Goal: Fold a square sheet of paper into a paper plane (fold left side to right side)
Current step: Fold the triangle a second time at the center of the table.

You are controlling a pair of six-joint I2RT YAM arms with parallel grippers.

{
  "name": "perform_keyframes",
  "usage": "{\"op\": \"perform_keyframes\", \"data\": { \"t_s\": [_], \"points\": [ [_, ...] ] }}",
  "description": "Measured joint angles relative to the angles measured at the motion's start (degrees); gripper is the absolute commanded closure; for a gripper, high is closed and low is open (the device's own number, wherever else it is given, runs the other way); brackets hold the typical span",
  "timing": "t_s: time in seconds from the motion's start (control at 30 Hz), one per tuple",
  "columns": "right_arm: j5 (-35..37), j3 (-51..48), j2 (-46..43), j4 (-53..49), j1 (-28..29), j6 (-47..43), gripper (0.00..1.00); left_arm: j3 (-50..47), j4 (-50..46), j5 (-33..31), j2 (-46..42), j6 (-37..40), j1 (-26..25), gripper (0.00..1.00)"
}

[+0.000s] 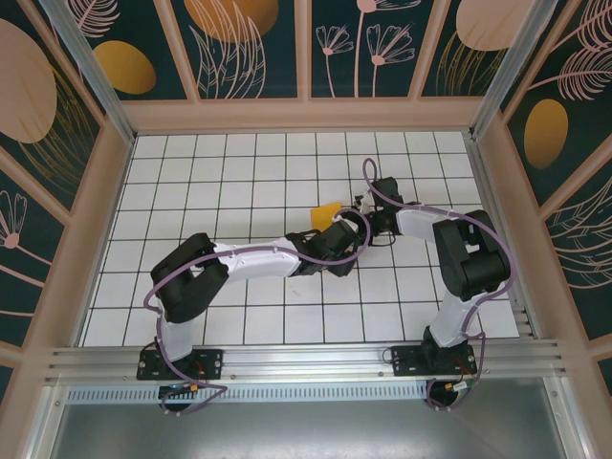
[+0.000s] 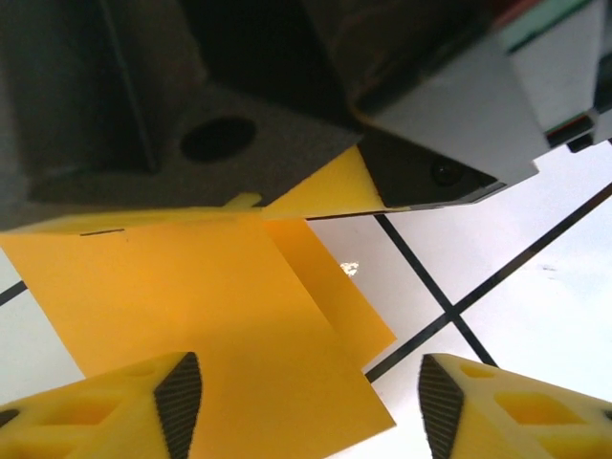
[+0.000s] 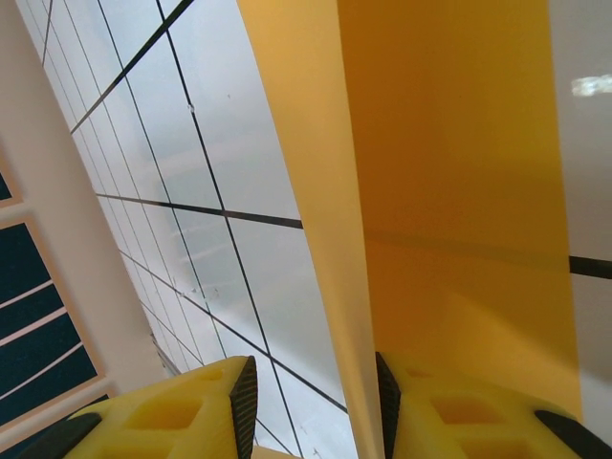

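The square sheet of paper (image 1: pixel 328 212) lies on the white tiled table (image 1: pixel 239 172), near the middle of the top view, just where both arms meet. The left gripper (image 2: pixel 311 402) is wide open. Its two yellow fingers (image 2: pixel 143 402) sit at the bottom of its view and the folded paper is raised up between them. The right gripper (image 3: pixel 316 406) is open too, though less wide. A lifted flap of paper runs down the frame and touches only its right-hand finger (image 3: pixel 387 406).
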Motion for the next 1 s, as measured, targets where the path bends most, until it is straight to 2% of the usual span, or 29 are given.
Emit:
{"op": "perform_keyframes", "data": {
  "t_s": [0.67, 0.87, 1.0],
  "points": [
    [1.14, 0.0, 0.0, -0.7, 0.07, -0.94, 0.6, 0.46, -1.92, -0.9, 0.09, 1.38, -0.04, 0.91],
    [2.8, 0.0, -0.68, -1.22, 0.04, -2.29, 0.55, 0.48, -2.27, -0.17, 0.09, 1.38, -0.04, 0.97],
    [4.24, -0.81, -3.85, -1.57, -0.94, -3.23, 0.43, 0.74, -1.6, 1.51, -0.35, 1.38, 0.17, 0.97]
  ]
}}
